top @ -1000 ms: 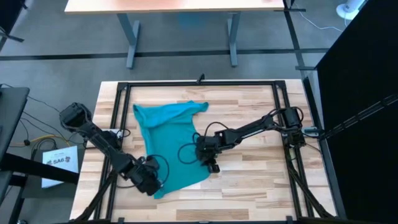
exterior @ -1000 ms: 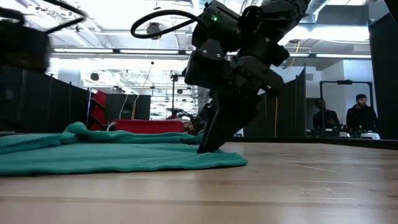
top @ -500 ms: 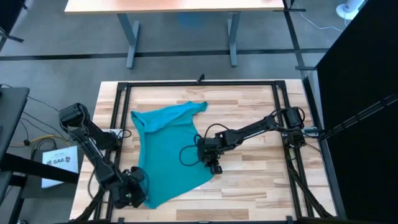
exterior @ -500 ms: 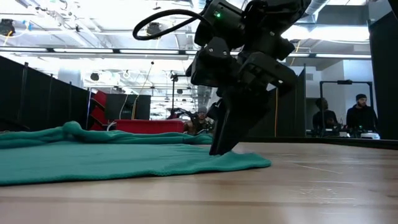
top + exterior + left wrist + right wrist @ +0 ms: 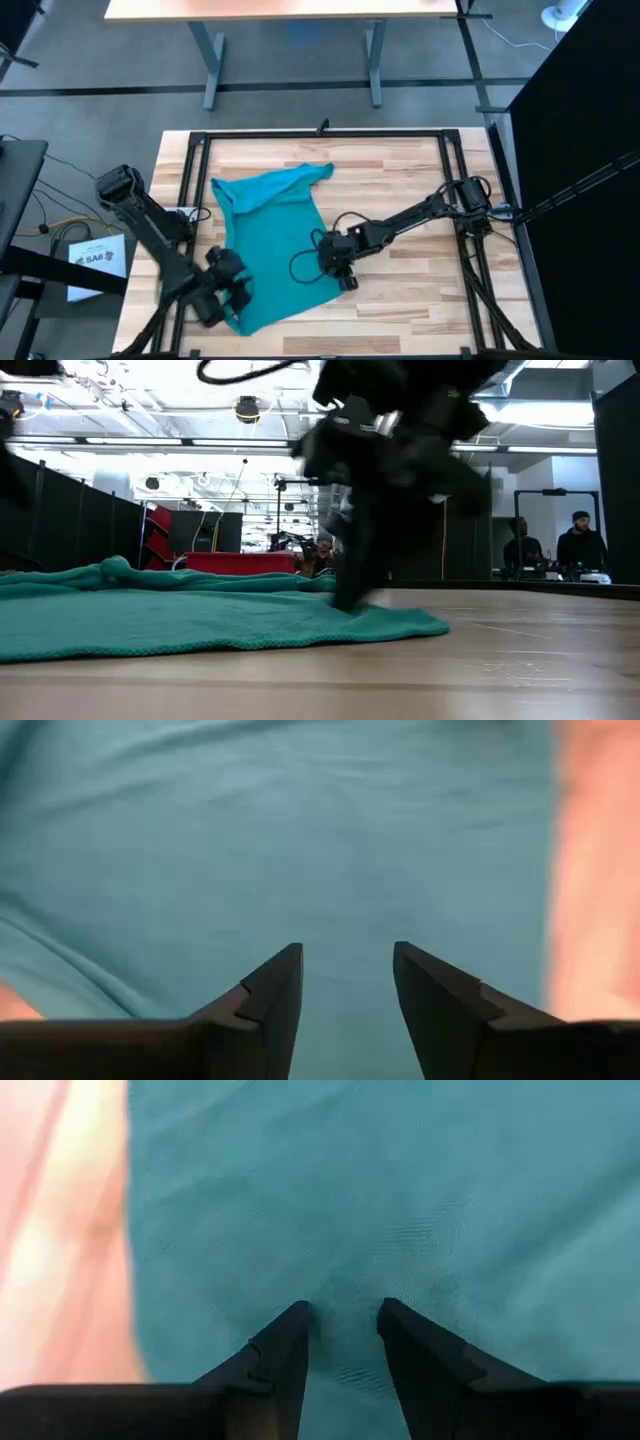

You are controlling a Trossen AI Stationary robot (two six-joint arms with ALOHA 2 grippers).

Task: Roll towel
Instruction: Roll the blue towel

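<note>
While the towel [image 5: 272, 243] lies spread across the middle of the wooden table [image 5: 400, 170], both grippers sit low at its near end. From above, the teal cloth runs from a bunched, pointed far corner down to a near edge that slants toward the front of the table, with loose folds along its far side. The left gripper [image 5: 228, 291] is at the towel's near left corner, over the cloth; its wrist camera shows its two dark fingers [image 5: 268, 1000] parted with a clear gap between them, nothing caught there, and teal fabric filling the picture beyond them, with bare wood along the right side and at the lower left corner. The right gripper [image 5: 340, 270] is at the towel's near right edge; in its wrist view the fingers [image 5: 278, 1355] stand slightly apart with their tips down on the fabric, which puckers between them, so a pinch of cloth may be caught, though a firm hold cannot be told. In the low view the towel [image 5: 200, 620] lies flat on the wood, its right corner reaching past the blurred right gripper [image 5: 350, 595]
</note>
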